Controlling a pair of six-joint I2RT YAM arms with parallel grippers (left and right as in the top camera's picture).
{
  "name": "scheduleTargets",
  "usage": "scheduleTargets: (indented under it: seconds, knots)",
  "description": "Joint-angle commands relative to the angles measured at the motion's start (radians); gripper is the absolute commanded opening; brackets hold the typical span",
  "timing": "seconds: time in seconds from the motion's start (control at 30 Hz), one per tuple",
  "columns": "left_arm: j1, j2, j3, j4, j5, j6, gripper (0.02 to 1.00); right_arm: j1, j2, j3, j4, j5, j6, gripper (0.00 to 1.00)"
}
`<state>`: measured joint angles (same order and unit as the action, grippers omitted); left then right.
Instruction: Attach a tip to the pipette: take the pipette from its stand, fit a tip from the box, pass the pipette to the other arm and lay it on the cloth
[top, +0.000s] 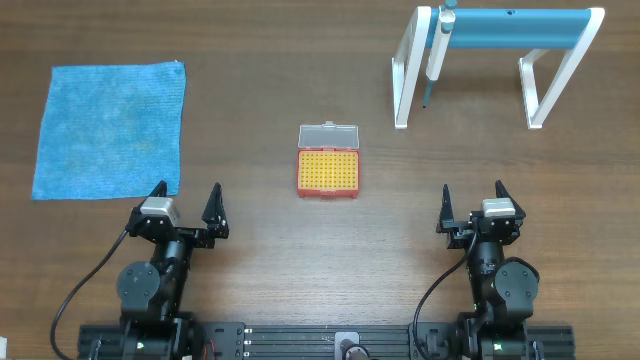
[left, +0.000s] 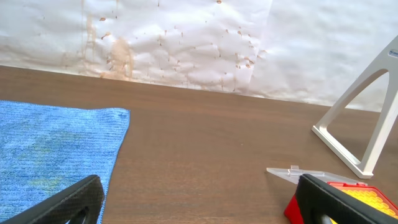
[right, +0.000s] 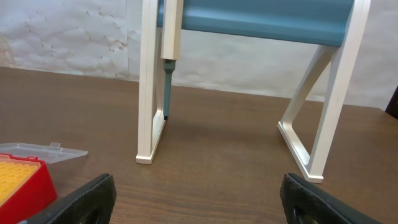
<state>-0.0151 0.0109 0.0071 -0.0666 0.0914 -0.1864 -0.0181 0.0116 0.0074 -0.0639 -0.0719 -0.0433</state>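
Observation:
The pipette hangs at the left end of the white and blue stand at the back right; its shaft points down beside a stand leg. The red tip box, lid open, holds yellow tips in the table's middle, and shows as tip box and tip box. The blue cloth lies at the back left, seen as cloth. My left gripper and right gripper stand open near the front, both holding nothing.
The brown wooden table has free room between the cloth, the box and the stand. A pale wall runs behind the table's far edge. The stand's legs rise ahead of the right gripper.

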Motion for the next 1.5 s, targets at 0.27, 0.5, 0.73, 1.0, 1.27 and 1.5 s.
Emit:
scheduleTargets:
  seconds: [0.27, 0.5, 0.73, 1.0, 1.27, 1.5]
  knots:
    - [0.004, -0.007, -0.002, -0.005, 0.014, 0.012, 0.991, -0.005, -0.009, -0.003, -0.003, 0.012, -0.011, 0.855]
    - [0.004, -0.007, -0.002, -0.005, 0.014, 0.012, 0.991, -0.005, -0.009, -0.003, -0.003, 0.012, -0.011, 0.855]
    - [0.004, -0.007, -0.002, -0.005, 0.014, 0.012, 0.991, -0.006, -0.005, -0.003, 0.003, -0.022, 0.003, 0.855]
    - [0.004, -0.007, -0.002, -0.005, 0.014, 0.012, 0.991, -0.005, 0.559, 0.175, 0.459, -0.075, 0.095, 0.855]
    - [0.004, -0.007, -0.002, -0.005, 0.014, 0.012, 0.991, 0.029, 1.355, 0.420, 1.045, -0.075, 0.134, 0.855]
    - [0.004, -0.007, -0.002, -0.005, 0.014, 0.012, 0.991, 0.029, 1.547, 0.579, 1.042, -0.074, 0.163, 0.855]
